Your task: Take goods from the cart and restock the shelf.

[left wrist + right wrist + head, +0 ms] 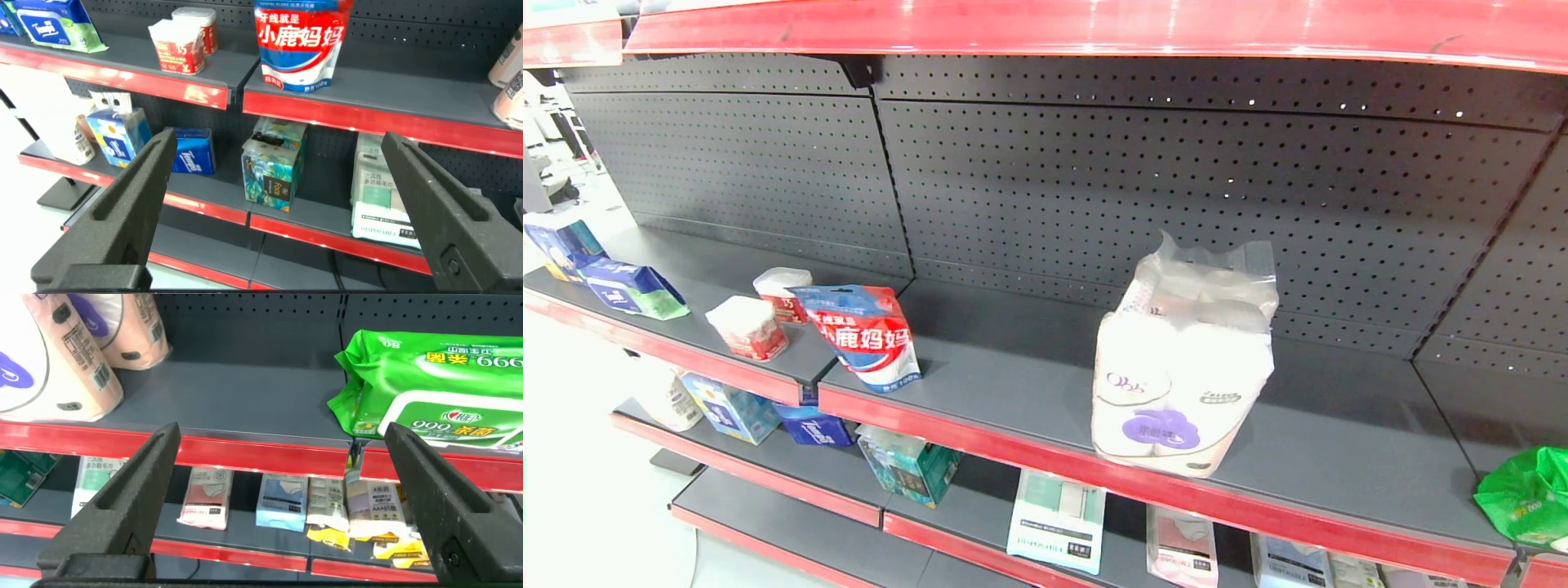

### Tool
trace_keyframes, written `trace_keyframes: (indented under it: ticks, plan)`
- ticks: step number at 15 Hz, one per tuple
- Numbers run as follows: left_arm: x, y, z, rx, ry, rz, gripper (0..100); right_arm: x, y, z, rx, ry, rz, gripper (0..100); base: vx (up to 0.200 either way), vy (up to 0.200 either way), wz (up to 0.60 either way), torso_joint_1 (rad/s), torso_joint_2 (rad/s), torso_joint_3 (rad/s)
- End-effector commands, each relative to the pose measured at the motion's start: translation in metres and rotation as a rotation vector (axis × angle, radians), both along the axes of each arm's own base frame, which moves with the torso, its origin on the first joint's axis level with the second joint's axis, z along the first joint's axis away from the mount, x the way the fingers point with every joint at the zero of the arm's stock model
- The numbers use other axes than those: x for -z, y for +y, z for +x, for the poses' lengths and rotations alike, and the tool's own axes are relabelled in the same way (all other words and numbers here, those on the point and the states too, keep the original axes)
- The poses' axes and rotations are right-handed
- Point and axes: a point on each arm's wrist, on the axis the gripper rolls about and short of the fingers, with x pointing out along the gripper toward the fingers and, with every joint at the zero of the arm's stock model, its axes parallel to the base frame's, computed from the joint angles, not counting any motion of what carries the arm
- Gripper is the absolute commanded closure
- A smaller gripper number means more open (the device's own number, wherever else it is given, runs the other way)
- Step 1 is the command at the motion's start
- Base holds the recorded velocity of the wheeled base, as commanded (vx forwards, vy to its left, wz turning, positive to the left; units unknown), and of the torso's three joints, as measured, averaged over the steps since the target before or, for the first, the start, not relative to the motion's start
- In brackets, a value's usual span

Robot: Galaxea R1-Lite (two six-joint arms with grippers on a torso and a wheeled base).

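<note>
Head view, toilet-roll pack point(1183, 367) on shelf point(1339, 433)

On shelf point(1013, 376) — pouch point(870, 335) at left, roll pack point(1183, 367) right of it near front edge, wipes pack point(1523, 494) far right.

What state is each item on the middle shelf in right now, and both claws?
Toilet paper pack: upright, at the front of the shelf.
Red pouch: standing upright.
Green wipes pack: lying down at the right end.
Left claw: open, empty.
Right claw: open, empty.
</note>
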Motion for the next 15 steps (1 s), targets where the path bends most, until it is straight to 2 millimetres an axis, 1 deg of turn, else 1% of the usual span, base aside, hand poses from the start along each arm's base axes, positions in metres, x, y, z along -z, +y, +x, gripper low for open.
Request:
trace_keyframes:
  ticks: [1, 3, 7, 12, 15]
  plan:
    - [0.0001, 0.0, 0.0, -0.001, 0.0, 0.0, 0, 0.0, 0.0001, 0.0003, -0.007, 0.004, 0.001, 0, 0.0, 0.0, 0.0, 0.0, 0.0, 0.0]
    - [0.0001, 0.0, 0.0, -0.001, 0.0, 0.0, 0, 0.0004, 0.0009, 0.0005, -0.045, 0.006, -0.004, 0, 0.0, 0.0, 0.0, 0.0, 0.0, 0.0]
    - [0.0001, 0.0, 0.0, -0.001, 0.0, 0.0, 0, -0.0003, 0.0011, 0.0005, -0.056, 0.009, -0.053, 0, 0.0, 0.0, 0.0, 0.0, 0.0, 0.0]
    - [0.0001, 0.0, 0.0, -0.001, 0.0, 0.0, 0, -0.0003, 0.0011, 0.0005, -0.057, 0.01, -0.06, 0, 0.0, 0.0, 0.0, 0.0, 0.0, 0.0]
    - [0.0001, 0.0, -0.0001, -0.001, -0.001, 0.0, 0, 0.0001, 0.0009, 0.0006, -0.043, -0.002, 0.024, 0, 0.0, 0.0, 0.0, 0.0, 0.0, 0.0]
